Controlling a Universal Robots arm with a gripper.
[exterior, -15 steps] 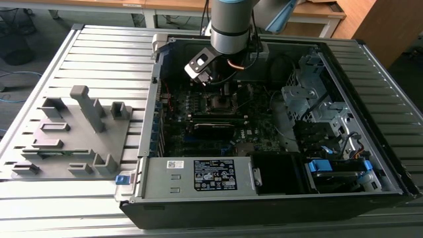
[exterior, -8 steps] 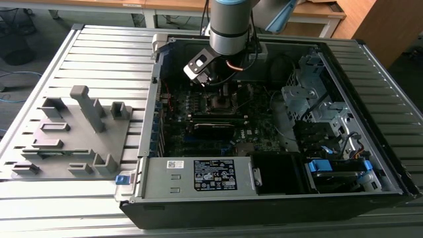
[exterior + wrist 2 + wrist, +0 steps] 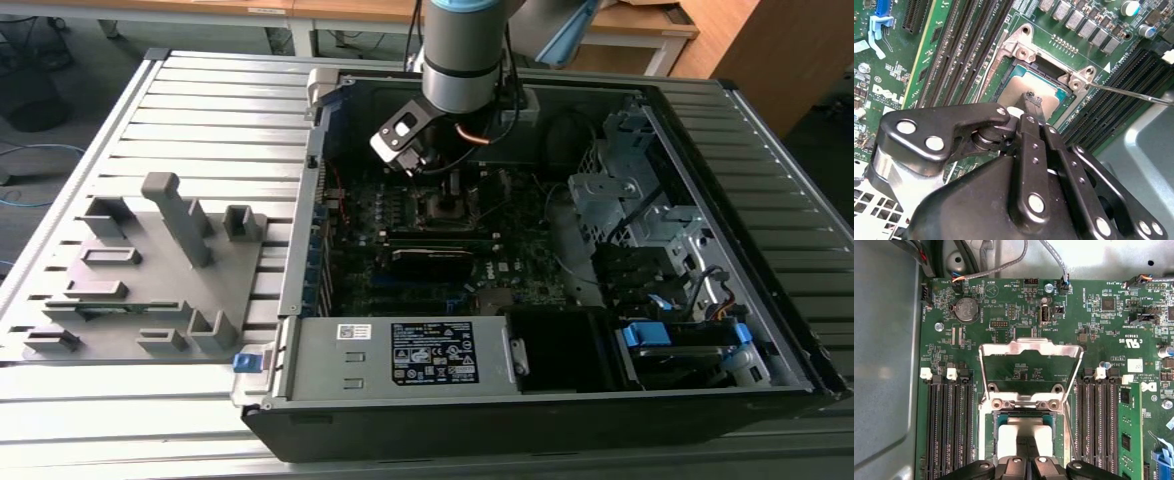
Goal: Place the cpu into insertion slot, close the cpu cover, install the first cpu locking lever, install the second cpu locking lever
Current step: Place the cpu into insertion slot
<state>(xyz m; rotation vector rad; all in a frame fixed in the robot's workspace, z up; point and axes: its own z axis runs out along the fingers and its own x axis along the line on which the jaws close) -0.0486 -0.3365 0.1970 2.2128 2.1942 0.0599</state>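
Note:
The cpu (image 3: 1015, 92), a flat silver-grey square, lies in the insertion slot (image 3: 1022, 50), whose silvery rim frames it. My gripper (image 3: 1032, 100) hangs right over it with its fingers shut together and their tip on or just above the chip's top. In the first wrist view, the cpu (image 3: 1005, 440) shows on both sides of the gripper (image 3: 1029, 454). The cpu cover (image 3: 1029, 347) stands raised open behind the slot. A thin locking lever (image 3: 1134, 95) sticks out beside the slot, unlatched. In the exterior view the gripper (image 3: 430, 168) is inside the open computer case, above the slot (image 3: 445, 206).
Long black memory slots (image 3: 949, 425) run along both sides of the socket. A drive cage (image 3: 641, 215) and a power supply (image 3: 400, 352) fill the case's other sides. A grey fixture plate (image 3: 134, 290) with upright posts lies at the exterior view's left.

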